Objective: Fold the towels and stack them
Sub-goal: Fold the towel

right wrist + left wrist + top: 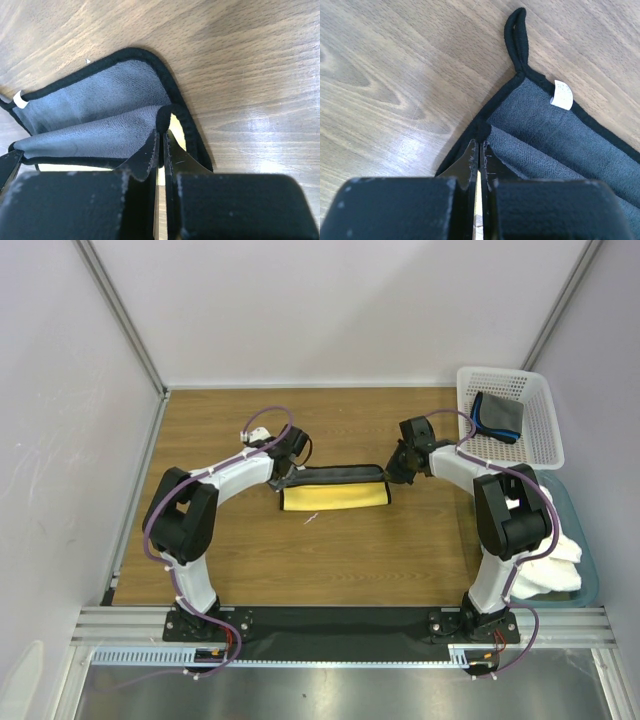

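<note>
Left tool (pixel 479 150) and right tool (pixel 161 137) each clamp one end of the yellow towel (pixel 335 496) mid-frame (grey underside showing), likely so its fold lands evenly on the surface (pixel 350 550).

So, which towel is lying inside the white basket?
The dark grey towel edged blue; the yellow towel lies on the table, the white towel at the table's right edge.

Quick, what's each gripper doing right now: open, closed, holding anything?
Left gripper: closed, pinching one corner of the yellow towel.
Right gripper: closed, pinching the opposite end of the yellow towel.
</note>
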You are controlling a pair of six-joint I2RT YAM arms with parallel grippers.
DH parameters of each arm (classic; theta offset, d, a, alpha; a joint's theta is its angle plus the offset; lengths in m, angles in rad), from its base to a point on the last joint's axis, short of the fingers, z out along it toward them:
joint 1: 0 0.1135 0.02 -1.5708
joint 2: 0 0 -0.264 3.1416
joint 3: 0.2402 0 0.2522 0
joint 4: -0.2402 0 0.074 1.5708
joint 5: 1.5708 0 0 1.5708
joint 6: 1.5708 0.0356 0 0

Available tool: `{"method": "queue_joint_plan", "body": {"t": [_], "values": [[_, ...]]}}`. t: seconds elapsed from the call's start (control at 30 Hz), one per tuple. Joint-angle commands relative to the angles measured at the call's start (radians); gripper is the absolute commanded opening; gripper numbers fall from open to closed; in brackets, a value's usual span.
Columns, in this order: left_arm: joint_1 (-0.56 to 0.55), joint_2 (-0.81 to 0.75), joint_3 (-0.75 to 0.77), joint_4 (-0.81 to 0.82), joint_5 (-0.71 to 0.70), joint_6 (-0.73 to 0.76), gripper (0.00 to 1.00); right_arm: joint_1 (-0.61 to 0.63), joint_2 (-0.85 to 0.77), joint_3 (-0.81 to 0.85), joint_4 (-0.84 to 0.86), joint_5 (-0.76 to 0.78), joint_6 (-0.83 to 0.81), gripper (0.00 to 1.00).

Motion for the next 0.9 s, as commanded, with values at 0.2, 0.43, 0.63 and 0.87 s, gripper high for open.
{"method": "queue_joint_plan", "body": {"t": [0.2,0.43,0.63,0.87], "values": [[0.029,-0.028,0.051,-0.029,-0.094,0.033,0.0,-0.025,-0.033,0.053,0.001,0.045,-0.017,0.0],[0.032,-0.022,0.048,-0.016,-0.094,0.037,0.0,-0.026,-0.025,0.059,0.012,0.051,-0.021,0.0],[0.037,0.032,0.059,-0.016,-0.079,0.034,0.02,-0.031,0.03,0.082,0.006,0.042,-0.03,0.0],[0.04,0.095,0.105,-0.036,-0.08,0.039,0.08,-0.034,0.049,0.102,0.013,0.062,-0.033,0.0]]}}
